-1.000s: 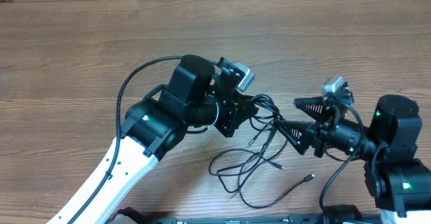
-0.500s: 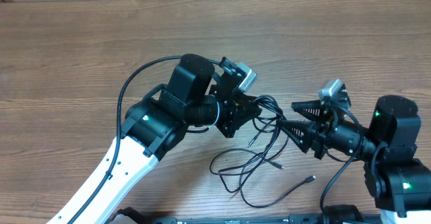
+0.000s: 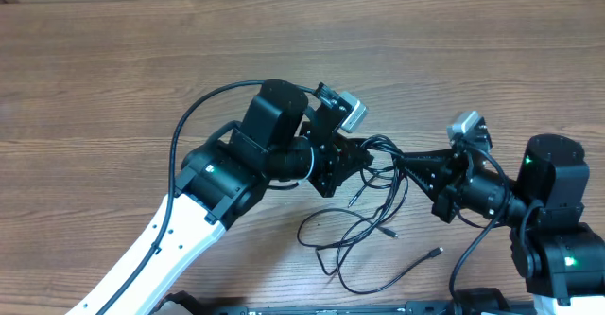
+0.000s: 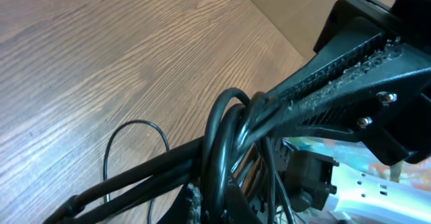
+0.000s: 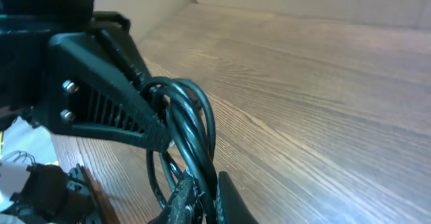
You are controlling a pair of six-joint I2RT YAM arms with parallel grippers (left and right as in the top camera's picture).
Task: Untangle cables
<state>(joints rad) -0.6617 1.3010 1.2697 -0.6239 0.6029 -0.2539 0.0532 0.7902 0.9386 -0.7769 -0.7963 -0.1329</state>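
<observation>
The cables are thin black cords, bunched into loops high above the table between my two grippers. Their loose strands trail down onto the wood, and one plug end lies apart. My left gripper is shut on the bundle from the left. My right gripper is shut on it from the right, tips nearly meeting the left's. In the left wrist view the cable loops wrap at the right gripper's fingers. In the right wrist view my right gripper pinches the cable loops beside the left gripper's finger.
The wooden table stretches far to the left and back. A thicker black wire arcs off the left arm. The right arm's base stands at the lower right, close to the front edge.
My right gripper has gone from wide open to shut on the cable bundle. The left gripper has stayed shut, shifting slightly right.
</observation>
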